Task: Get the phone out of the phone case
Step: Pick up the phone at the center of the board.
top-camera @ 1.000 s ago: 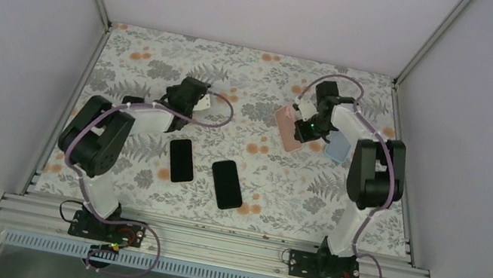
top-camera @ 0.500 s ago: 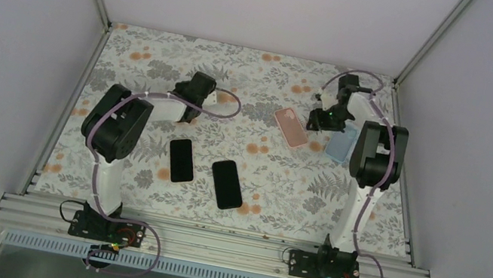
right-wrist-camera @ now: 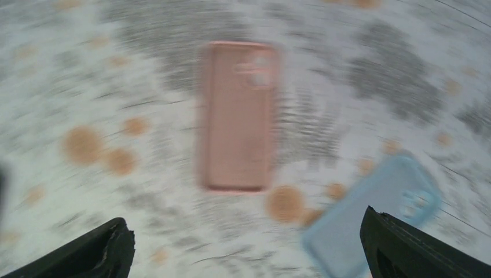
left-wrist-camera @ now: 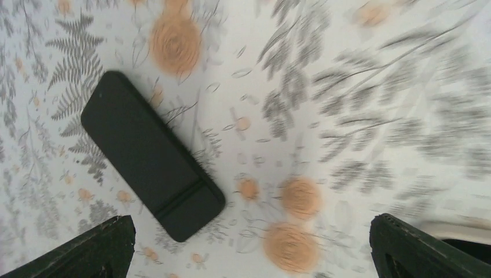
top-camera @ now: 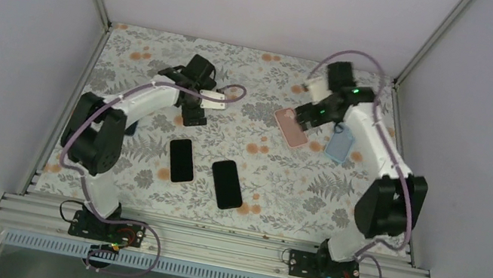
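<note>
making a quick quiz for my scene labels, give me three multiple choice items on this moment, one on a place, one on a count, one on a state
1. Where does the blue case lie?
A. right of the pink case, apart from it
B. stacked on the pink case
C. left of the pink case

2. How many black phones lie on the table?
A. one
B. two
C. four

3. How is the right end effector?
A. shut on the pink case
B. open, holding nothing
C. shut on a black phone

Answers:
1 A: the top view shows it beside the pink case, toward the right wall, with a gap between them.
2 B: two lie side by side near the middle.
3 B: its wrist view shows the fingers spread wide, with both cases lying free on the table.
</note>
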You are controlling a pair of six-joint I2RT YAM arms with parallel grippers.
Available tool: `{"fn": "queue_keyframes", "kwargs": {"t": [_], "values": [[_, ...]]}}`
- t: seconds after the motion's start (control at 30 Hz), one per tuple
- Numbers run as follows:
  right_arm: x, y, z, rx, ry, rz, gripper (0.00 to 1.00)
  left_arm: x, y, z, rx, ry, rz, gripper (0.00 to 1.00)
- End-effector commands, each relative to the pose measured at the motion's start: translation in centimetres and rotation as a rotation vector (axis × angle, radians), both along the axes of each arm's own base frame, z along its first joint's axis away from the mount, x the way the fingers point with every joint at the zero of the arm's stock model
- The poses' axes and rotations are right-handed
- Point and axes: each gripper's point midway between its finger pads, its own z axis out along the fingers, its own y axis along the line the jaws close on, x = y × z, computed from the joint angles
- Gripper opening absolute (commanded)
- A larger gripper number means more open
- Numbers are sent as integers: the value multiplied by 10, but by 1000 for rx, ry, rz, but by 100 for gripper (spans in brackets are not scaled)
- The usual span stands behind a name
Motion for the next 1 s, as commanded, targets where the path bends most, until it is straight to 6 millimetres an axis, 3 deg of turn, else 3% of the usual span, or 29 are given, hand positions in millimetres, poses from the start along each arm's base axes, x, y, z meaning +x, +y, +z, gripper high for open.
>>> {"fn": "queue_keyframes", "kwargs": {"t": [0.0, 0.07, 0.13, 0.2, 0.23, 0.3, 0.37, 0.43, 0.5, 0.63, 0.77, 0.97], "values": [[-90, 70, -18, -76, 107, 276, 100, -62, -29, 46, -259, 183, -38, 100], [-127, 94, -25, -40, 158, 392, 96, -66, -35, 54, -296, 162, -26, 100], [-164, 114, -34, -16, 193, 524, 80, -62, -42, 57, -323, 128, -4, 100], [-203, 133, -46, 5, 235, 642, 22, -55, -51, 51, -341, 113, 26, 100], [-218, 140, -52, 4, 269, 677, 6, -52, -56, 46, -344, 118, 34, 97], [-247, 150, -65, 4, 360, 734, 3, -49, -67, 29, -324, 151, 41, 83], [-276, 157, -78, -6, 440, 800, 4, -49, -78, 11, -300, 198, 38, 56], [-296, 166, -87, -35, 454, 872, 3, -52, -88, -11, -270, 259, 27, 21], [-311, 178, -94, -56, 463, 934, 4, -55, -96, -27, -242, 302, 12, 3], [-324, 193, -110, -98, 512, 984, 4, -61, -113, -44, -228, 381, -28, 2], [-335, 199, -135, -154, 551, 1027, 4, -62, -127, -49, -240, 410, -46, 2], [-320, 209, -155, -197, 480, 1022, 4, -81, -133, -67, -223, 491, -88, 2]]}}
